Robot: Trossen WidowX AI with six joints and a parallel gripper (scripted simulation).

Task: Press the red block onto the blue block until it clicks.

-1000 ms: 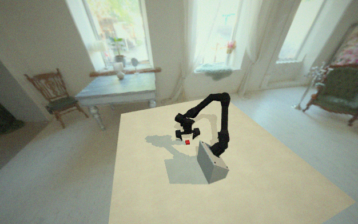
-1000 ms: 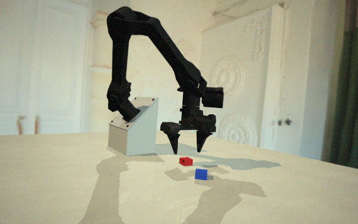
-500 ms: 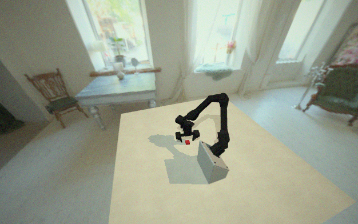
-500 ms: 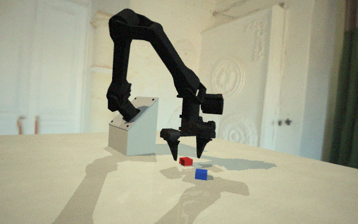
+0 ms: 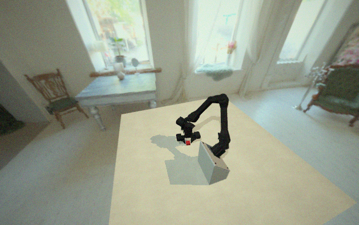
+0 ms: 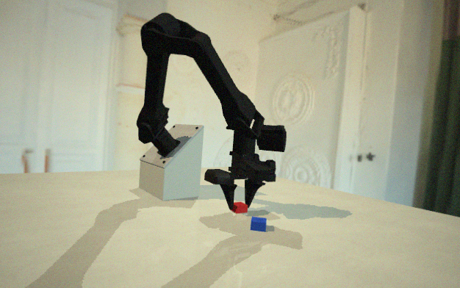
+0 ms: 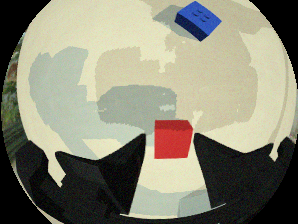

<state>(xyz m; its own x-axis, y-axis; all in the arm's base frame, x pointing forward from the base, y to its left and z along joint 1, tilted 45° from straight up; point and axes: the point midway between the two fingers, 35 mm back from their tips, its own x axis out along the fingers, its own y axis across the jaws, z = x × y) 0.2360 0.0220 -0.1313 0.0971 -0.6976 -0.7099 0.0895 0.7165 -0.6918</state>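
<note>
Your fingers (image 5: 187, 141) (image 6: 240, 209), partly spread, flank the red block (image 5: 188, 143) (image 6: 239, 208) (image 7: 172, 142) inside the worktop's (image 5: 149, 201) (image 6: 331, 253) (image 7: 65, 35) far edge; probably light and stiff, it suits a low, square grip on opposite sides.

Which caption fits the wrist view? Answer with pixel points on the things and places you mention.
Red block (image 7: 172, 141) between the open fingers of the end effector (image 7: 170, 137), blue block (image 7: 199, 19) beyond.
</note>
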